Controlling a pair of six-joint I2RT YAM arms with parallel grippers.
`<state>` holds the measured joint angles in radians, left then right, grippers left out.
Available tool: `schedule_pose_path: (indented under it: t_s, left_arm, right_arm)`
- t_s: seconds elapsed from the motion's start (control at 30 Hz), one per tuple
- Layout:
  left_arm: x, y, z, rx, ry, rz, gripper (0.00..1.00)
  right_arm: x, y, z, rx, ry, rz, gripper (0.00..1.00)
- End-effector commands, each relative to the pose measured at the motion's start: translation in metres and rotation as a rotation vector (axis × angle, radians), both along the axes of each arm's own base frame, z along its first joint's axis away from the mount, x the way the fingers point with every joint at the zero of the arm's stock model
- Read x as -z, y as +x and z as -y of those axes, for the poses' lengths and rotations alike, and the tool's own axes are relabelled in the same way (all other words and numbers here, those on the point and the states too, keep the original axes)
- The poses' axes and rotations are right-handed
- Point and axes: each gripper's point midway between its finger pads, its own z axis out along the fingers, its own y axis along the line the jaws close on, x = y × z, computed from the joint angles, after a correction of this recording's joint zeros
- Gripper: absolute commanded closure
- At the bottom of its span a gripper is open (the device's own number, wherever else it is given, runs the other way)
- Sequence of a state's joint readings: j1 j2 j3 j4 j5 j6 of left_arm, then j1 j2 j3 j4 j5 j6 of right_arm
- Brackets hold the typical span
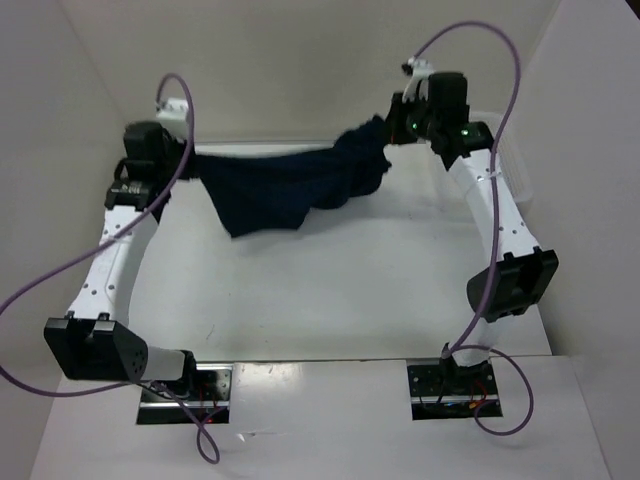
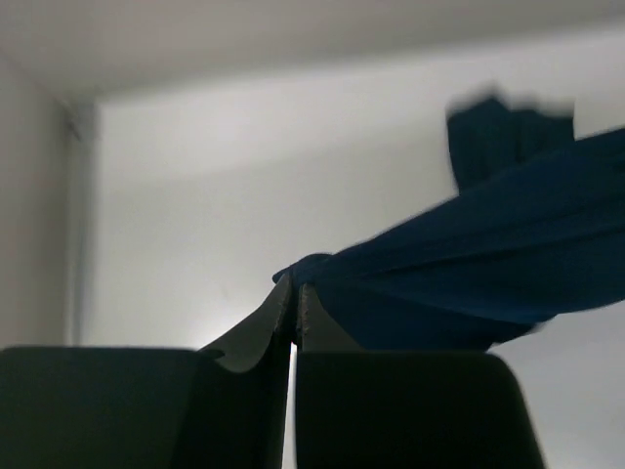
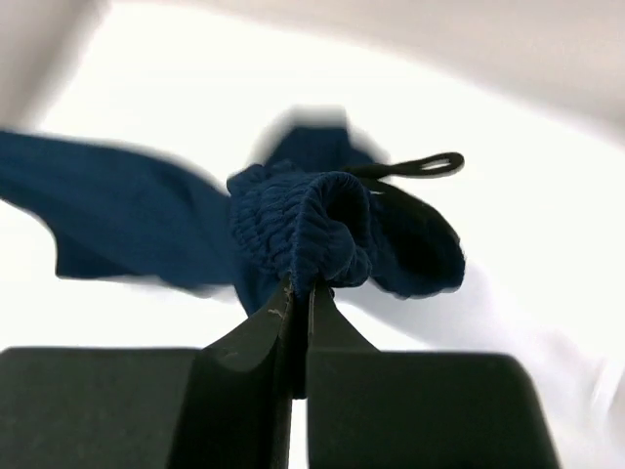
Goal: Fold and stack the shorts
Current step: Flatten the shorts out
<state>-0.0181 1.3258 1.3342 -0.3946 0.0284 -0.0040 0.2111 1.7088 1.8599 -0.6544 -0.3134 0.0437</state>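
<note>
One smooth white table (image 1: 330,290) is filling the overhead view, with plain pale walls standing around it. Two white-and-black jointed arms are reaching from the near edge toward the far side, one on each flank.

Between them, the shorts (image 1: 290,185) are hanging in the air above the far part of the table. They are soft, dark navy, plain cloth, stretching in a drooping band from arm to arm. The lower folds are sagging in loose, rumpled drapes toward the tabletop.

At the left end, the left gripper (image 2: 293,288) is pinching a thin corner of the fabric, its flat black jaws pressing together, with taut creases fanning away from them. At the right end, the right gripper (image 3: 298,288) is clamping a bunched, ribbed, elastic waistband (image 3: 303,225) between closed jaws.

A thin dark cord loop (image 3: 420,166) is sticking out sideways from that bunched cloth.
</note>
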Motion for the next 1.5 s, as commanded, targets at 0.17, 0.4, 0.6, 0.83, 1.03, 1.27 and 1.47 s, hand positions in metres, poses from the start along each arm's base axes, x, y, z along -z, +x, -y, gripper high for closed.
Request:
schedule_pose_path:
  t_s: [0.17,0.4,0.6,0.83,1.03,1.27,1.47]
  left_arm:
    - [-0.231,-0.013,-0.022,-0.076,0.010,0.600,1.00]
    - [-0.111,-0.060,-0.015,-0.052,0.009,0.404,1.00]
    - [0.019,-0.148,0.009,0.065,-0.027,0.072,1.00]
    - [0.133,-0.234,0.019,0.123,-0.044,-0.121,1.00]
    - [0.155,-0.269,0.024,0.156,-0.059,-0.068,1.00]
    - [0.141,-0.286,0.050,0.299,-0.135,-0.066,0.40]
    - [0.090,-0.294,0.079,0.469,-0.209,-0.011,0.09]
  right_arm:
    - [-0.187,-0.036,0.000,-0.007,0.189,0.426,1.00]
    - [-0.006,-0.077,0.013,-0.057,-0.006,0.077,1.00]
    - [0.137,-0.157,0.040,-0.199,-0.240,-0.206,1.00]
    - [0.176,-0.177,0.055,-0.243,-0.326,-0.302,1.00]
    - [0.172,-0.187,0.053,-0.313,-0.332,-0.362,1.00]
    - [0.184,-0.245,0.070,-0.404,-0.409,-0.669,0.75]
    - [0.191,-0.277,0.100,-0.419,-0.549,-0.718,0.29]
